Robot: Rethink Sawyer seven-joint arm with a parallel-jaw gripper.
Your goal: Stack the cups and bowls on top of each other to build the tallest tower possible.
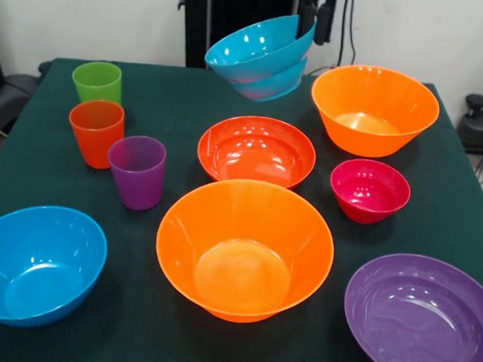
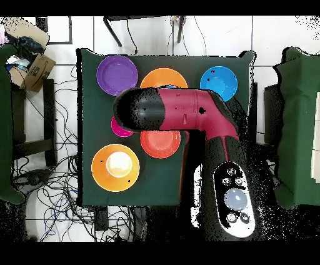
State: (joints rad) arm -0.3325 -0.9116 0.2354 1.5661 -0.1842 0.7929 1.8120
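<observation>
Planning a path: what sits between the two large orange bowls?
In the front view, the shallow red-orange bowl lies between the near orange bowl and the far orange bowl.

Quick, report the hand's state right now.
Hand: closed on the rim of a bowl, as the front view shows; the tilted teal-blue bowl hangs in the air at the table's far edge.

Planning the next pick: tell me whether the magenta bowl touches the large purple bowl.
Apart. The front view shows green cloth between the magenta bowl and the large purple bowl.
</observation>
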